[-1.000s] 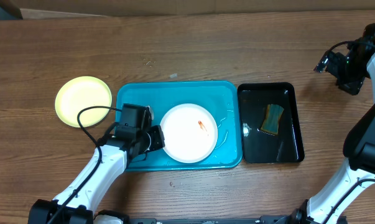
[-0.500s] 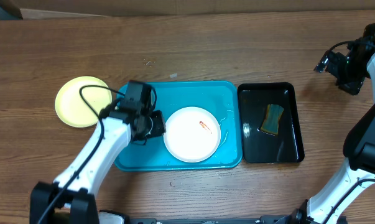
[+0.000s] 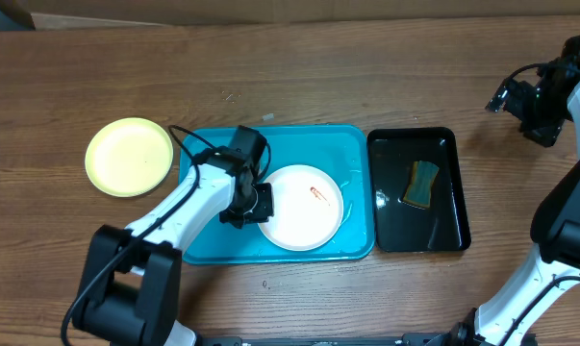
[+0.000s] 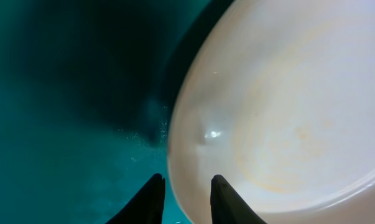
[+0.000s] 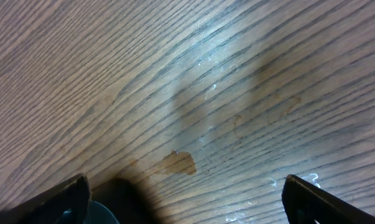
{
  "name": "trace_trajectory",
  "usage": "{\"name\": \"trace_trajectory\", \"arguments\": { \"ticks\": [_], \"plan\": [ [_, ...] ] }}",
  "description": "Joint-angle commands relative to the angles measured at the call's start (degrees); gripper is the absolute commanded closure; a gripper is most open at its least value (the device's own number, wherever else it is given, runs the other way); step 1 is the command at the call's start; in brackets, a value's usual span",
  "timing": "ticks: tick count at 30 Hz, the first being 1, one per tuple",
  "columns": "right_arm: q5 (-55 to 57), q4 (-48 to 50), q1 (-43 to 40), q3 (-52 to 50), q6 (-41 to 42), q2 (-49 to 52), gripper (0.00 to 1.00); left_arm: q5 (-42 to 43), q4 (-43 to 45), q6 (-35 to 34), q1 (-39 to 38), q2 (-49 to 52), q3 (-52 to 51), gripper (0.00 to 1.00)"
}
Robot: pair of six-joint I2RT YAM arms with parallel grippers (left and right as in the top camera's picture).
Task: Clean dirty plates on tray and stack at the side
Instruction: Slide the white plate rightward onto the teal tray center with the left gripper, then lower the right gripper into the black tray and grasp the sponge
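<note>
A white plate [image 3: 304, 213] with a small red-orange smear [image 3: 316, 194] lies in the turquoise tray [image 3: 299, 144]. My left gripper [image 3: 258, 204] is at the plate's left rim. In the left wrist view its fingers [image 4: 186, 193] are close together astride the rim of the white plate [image 4: 287, 112], one over the tray [image 4: 63, 124], one over the plate. The pale yellow-green plate [image 3: 129, 157] lies on the table left of the tray. A second white plate does not show. My right gripper [image 3: 535, 108] is open and empty over bare wood [image 5: 187, 199] at the far right.
A black glossy tray [image 3: 460, 202] stands right of the turquoise tray, holding a green-yellow sponge [image 3: 423, 183]. A small brown stain [image 5: 178, 163] marks the wood under the right gripper.
My left arm has shifted a little over the tray's left half, and its gripper has stayed at the white plate's left rim. The plate has slid a little right. The right arm has not moved.
</note>
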Motion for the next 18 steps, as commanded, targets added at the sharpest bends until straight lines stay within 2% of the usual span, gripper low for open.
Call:
{"name": "trace_trajectory", "arguments": {
  "ticks": [1, 5, 9, 14, 18],
  "plan": [
    [-0.3, 0.2, 0.1, 1.2, 0.2, -1.4, 0.0, -2.5, -0.2, 1.1, -0.4, 1.8, 1.1, 0.77],
    [-0.3, 0.2, 0.1, 1.2, 0.2, -1.4, 0.0, -2.5, -0.2, 1.2, 0.0, 1.8, 1.2, 0.82],
    [-0.3, 0.2, 0.1, 1.2, 0.2, -1.4, 0.0, -2.3, -0.2, 1.2, 0.3, 1.8, 1.2, 0.96],
    [-1.1, 1.6, 0.1, 1.2, 1.2, -1.4, 0.0, -2.3, 0.2, 1.1, 0.3, 1.8, 1.2, 0.95],
    [-11.0, -0.7, 0.1, 1.7, 3.2, -1.4, 0.0, -2.3, 1.0, 1.1, 0.4, 1.8, 1.2, 0.95]
  ]
}}
